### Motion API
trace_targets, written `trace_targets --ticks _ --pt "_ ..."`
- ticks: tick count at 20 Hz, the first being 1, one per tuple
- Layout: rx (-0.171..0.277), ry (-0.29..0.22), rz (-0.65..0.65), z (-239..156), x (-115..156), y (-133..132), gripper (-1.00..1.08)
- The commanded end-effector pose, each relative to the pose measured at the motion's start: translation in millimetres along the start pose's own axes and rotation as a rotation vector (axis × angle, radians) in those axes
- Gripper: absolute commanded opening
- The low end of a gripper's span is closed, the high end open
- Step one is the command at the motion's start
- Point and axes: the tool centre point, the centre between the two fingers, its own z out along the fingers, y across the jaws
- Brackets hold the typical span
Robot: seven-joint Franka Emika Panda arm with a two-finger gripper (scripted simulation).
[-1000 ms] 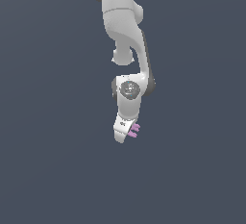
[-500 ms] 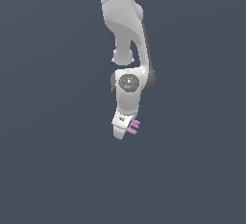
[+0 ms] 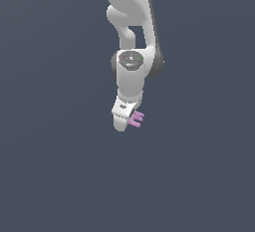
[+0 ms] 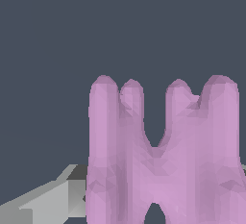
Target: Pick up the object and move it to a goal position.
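The object is a small pink-lilac pronged piece. In the exterior view it sticks out to the right of my white gripper, which is shut on it and holds it in the air. In the wrist view the object fills the frame close to the camera, its rounded prongs pointing away. A grey finger shows beside it.
The white arm comes down from the top of the exterior view. The surroundings are a plain dark grey-blue field with no other objects, edges or goal marker in sight.
The arm has moved up and slightly toward the exterior view's left with the object in the gripper. The grip looks unchanged.
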Motion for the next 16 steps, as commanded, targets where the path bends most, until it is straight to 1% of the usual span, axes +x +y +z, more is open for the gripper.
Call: trace_targets --ticks 1,9,16 --pt "-0.001 0.0 0.0 -26.3 -5.3 -4.0 -1.0" --pt "0.001 0.002 -0.001 -111.6 -22.1 -15.6 -1.0" --pt "0.001 0.003 -0.001 -168.2 -32.9 -21.7 -1.0"
